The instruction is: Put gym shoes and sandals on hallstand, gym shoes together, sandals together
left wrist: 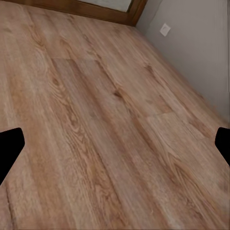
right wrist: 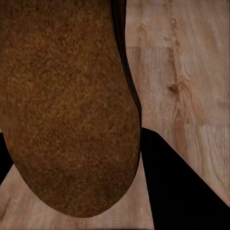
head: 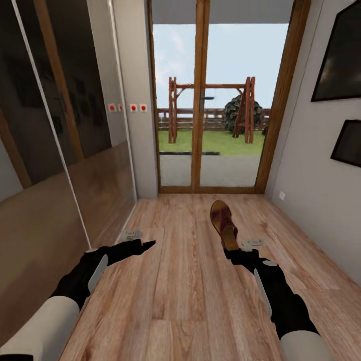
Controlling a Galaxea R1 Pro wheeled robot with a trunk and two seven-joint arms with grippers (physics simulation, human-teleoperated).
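From the head view, the right gripper (head: 235,249) is clamped on a sandal (head: 223,220), whose long axis runs straight ahead of it above the corridor floor (head: 180,291). The left gripper (head: 145,245) holds nothing; its wrist view shows fingertips (left wrist: 9,146) spread wide over bare planks. The right wrist view shows the sole directly beyond its finger (right wrist: 182,187).
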